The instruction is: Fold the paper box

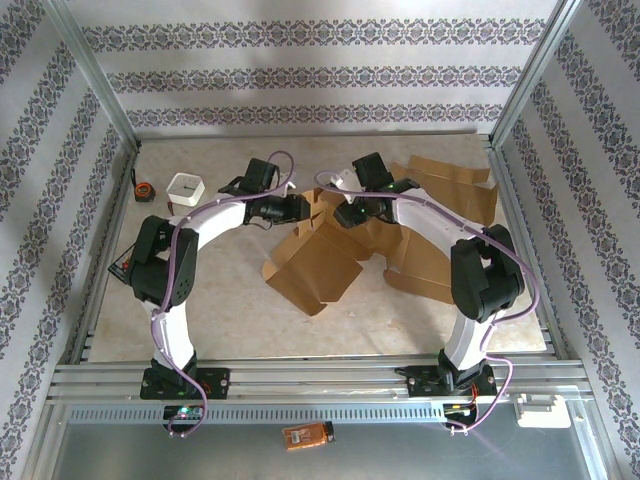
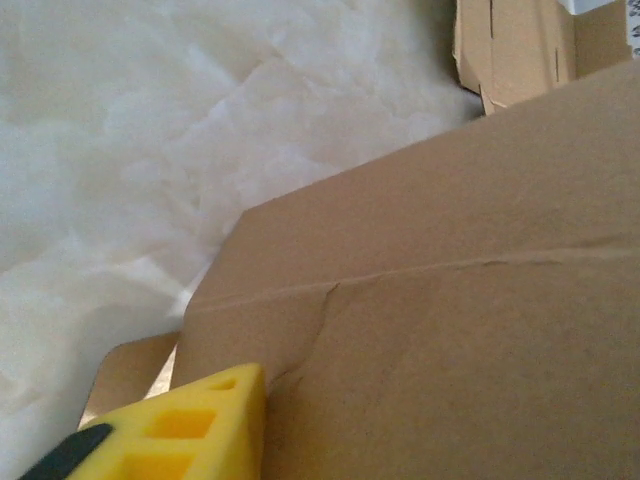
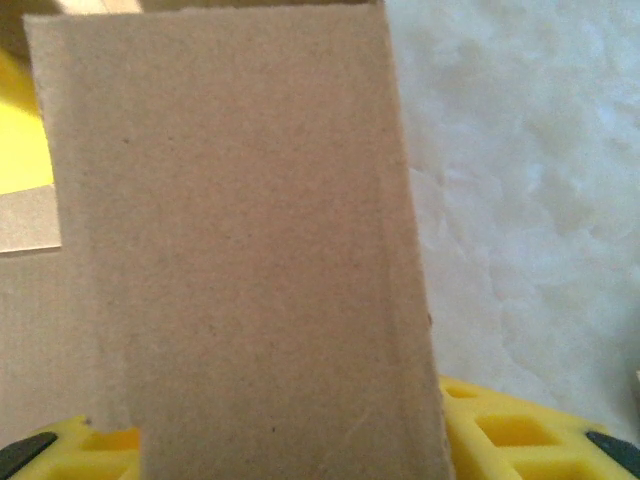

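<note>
Two grippers at the box [image 1: 322, 268]: left gripper [image 1: 297, 208] beside a creased panel [image 2: 450, 330], opening impossible to tell; right gripper [image 1: 350, 212] with a flap [image 3: 240, 240] between parted fingers [image 3: 520, 445], hold uncertain; box just ahead of both.

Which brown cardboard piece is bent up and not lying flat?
The middle piece, just in front of the two arms. Its sides are bent up like a tent, while the other pieces to its right lie flat.

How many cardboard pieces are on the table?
2: a part-folded box at centre, and a flat sheet at right rear, reaching under the right arm, which may hide more.
</note>
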You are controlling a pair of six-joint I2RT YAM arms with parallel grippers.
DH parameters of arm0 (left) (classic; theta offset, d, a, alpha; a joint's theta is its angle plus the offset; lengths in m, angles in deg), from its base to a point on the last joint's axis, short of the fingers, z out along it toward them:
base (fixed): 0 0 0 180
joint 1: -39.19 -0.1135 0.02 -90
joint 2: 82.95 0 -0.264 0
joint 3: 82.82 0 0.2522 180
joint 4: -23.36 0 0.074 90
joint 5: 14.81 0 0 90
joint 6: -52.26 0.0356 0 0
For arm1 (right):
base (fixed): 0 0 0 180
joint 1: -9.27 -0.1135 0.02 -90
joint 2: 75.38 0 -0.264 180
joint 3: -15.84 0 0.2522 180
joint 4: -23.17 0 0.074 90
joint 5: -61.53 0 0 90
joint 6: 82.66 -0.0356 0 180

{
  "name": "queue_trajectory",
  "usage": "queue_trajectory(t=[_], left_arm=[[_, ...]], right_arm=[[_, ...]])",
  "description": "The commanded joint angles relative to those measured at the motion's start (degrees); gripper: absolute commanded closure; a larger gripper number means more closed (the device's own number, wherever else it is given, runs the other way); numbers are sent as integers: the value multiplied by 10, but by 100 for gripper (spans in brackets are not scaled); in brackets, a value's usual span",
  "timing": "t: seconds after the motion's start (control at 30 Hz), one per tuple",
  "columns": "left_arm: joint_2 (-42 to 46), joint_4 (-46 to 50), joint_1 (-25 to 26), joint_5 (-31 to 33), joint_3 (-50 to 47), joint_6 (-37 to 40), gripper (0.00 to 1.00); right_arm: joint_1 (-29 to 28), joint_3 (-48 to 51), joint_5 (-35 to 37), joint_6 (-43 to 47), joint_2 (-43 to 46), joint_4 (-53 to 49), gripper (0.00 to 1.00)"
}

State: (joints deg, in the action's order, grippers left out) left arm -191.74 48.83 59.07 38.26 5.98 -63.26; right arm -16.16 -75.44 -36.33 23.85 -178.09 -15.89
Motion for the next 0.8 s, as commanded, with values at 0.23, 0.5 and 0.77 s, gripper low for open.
queue_trajectory(t=[0.23,0.5,0.77], left_arm=[[150,-8,5,1,-87,132,47],[242,12,-27,152,-111,283,48],[107,98,-31,153,-1,525,52]], right_arm=[[-23,45,57,66,33,40,50],[-31,53,50,79,39,46,50],[-32,45,43,95,39,36,49]])
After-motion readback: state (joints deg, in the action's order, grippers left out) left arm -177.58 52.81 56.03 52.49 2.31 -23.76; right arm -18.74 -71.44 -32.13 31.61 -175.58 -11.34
